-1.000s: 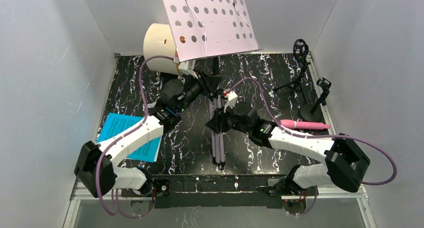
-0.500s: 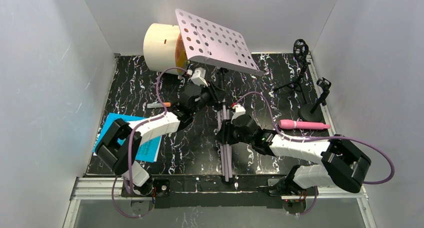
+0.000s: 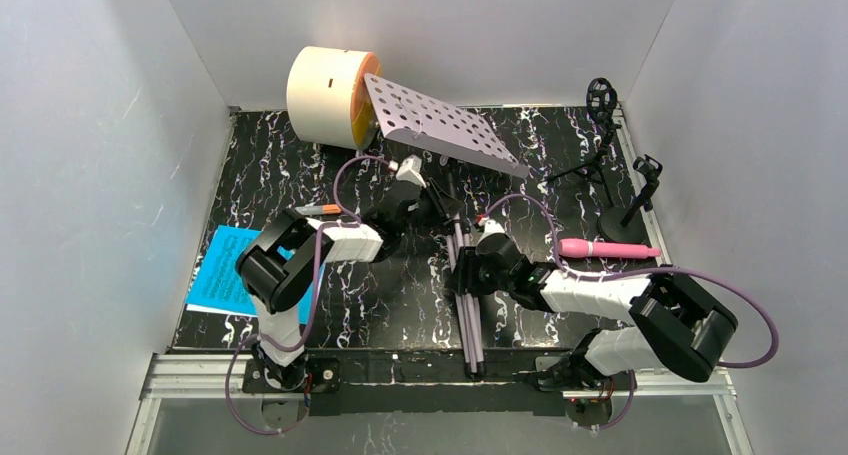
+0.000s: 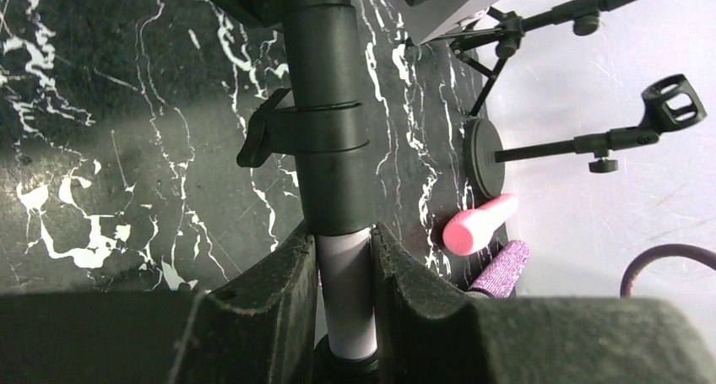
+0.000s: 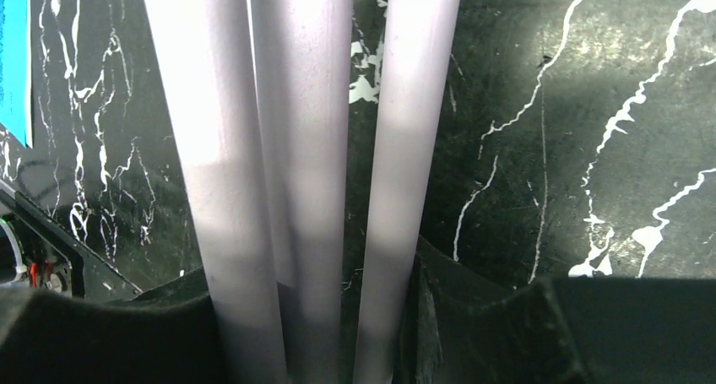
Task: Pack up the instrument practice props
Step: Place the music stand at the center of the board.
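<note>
Your L gripper [image 4: 342, 253] pinches the lilac music rack [image 3: 440, 130] by its pole, just below the black collar. R gripper [image 5: 312, 316] is clamped round the 3 folded legs. Rack lies tilted mid-table [image 3: 260, 165], w/ its panel by the drum [image 3: 320, 90]. Pink mic [image 3: 605, 248] lies to the R, near a black mic tripod [image 3: 620, 222].

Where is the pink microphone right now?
In the top view, the pink microphone lies flat on the right side of the black marbled table, beside the black round-based mic stand.
</note>
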Available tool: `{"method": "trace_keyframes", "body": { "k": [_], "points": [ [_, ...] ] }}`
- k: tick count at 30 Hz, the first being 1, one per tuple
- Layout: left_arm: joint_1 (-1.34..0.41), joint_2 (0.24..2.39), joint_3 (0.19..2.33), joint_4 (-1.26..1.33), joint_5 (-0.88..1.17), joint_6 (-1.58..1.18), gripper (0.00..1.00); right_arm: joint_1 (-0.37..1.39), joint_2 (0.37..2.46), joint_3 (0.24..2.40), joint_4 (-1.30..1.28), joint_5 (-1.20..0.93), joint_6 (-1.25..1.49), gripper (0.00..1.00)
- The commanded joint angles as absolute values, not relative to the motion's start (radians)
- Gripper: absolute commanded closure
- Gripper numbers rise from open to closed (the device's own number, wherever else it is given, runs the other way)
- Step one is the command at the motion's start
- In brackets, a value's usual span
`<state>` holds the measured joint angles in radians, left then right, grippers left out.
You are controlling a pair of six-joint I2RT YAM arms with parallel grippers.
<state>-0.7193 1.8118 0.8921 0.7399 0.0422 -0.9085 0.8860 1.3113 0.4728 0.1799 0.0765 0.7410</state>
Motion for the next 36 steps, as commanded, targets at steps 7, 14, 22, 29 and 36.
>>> {"method": "trace_keyframes", "body": {
  "k": [7, 14, 22, 29, 36],
  "points": [
    [-0.744, 1.965, 1.013, 0.869, 0.144, -0.91, 1.0, 0.782, 1.354, 0.489, 0.34, 0.352, 0.776, 0.99],
    [-0.744, 2.018, 1.014, 0.898, 0.136, -0.958, 0.9, 0.763, 1.348, 0.474, 0.318, 0.377, 0.777, 0.99],
    [-0.742, 2.005, 0.971, 0.913, 0.093, -1.015, 0.61, 0.762, 1.364, 0.489, 0.263, 0.401, 0.819, 0.99],
    [-0.741, 1.941, 0.918, 0.913, 0.022, -1.037, 0.53, 0.761, 1.381, 0.492, 0.243, 0.413, 0.834, 0.99],
    [-0.677, 1.797, 0.774, 0.909, -0.002, -1.067, 0.43, 0.761, 1.423, 0.515, 0.254, 0.391, 0.835, 0.99]
  ]
}}
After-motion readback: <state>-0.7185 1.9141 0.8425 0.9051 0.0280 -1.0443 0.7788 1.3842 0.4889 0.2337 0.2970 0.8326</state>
